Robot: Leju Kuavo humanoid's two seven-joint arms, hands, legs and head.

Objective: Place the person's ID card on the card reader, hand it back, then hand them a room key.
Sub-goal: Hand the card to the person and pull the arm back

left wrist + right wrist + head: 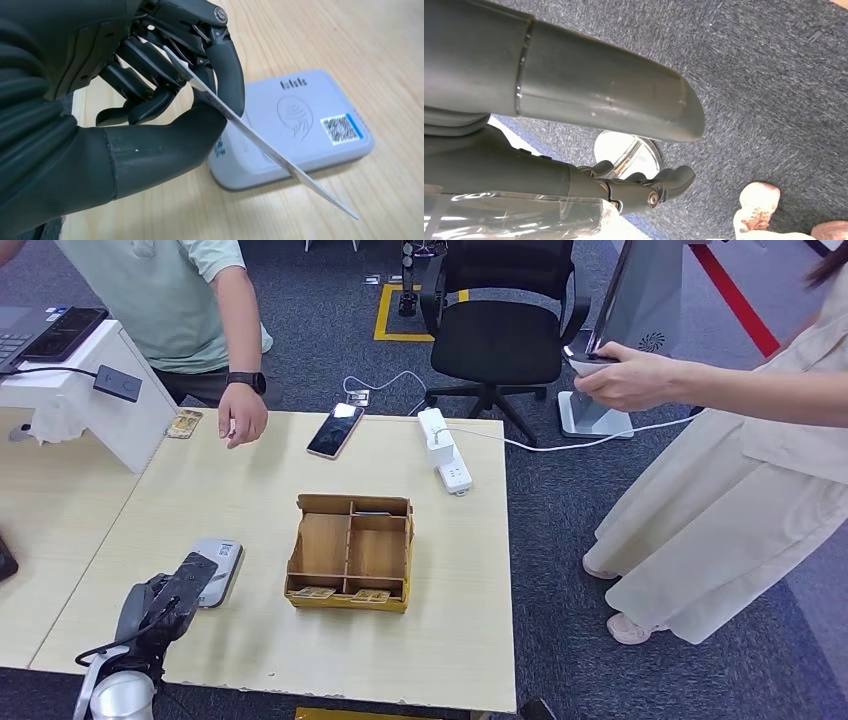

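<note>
Left hand (pixel 165 90) pinches the card (pixel 270 150) over the reader (pixel 310 125), lower left — right hand (pixel 624 185) hangs, fingers apart.

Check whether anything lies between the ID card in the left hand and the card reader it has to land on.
Nothing visible does. The left hand pinches the ID card between thumb and fingers, tilted edge-down just above the card reader, whose top face lies bare on the table.

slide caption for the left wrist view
Left hand pinches the ID card just above the grey card reader.
</note>
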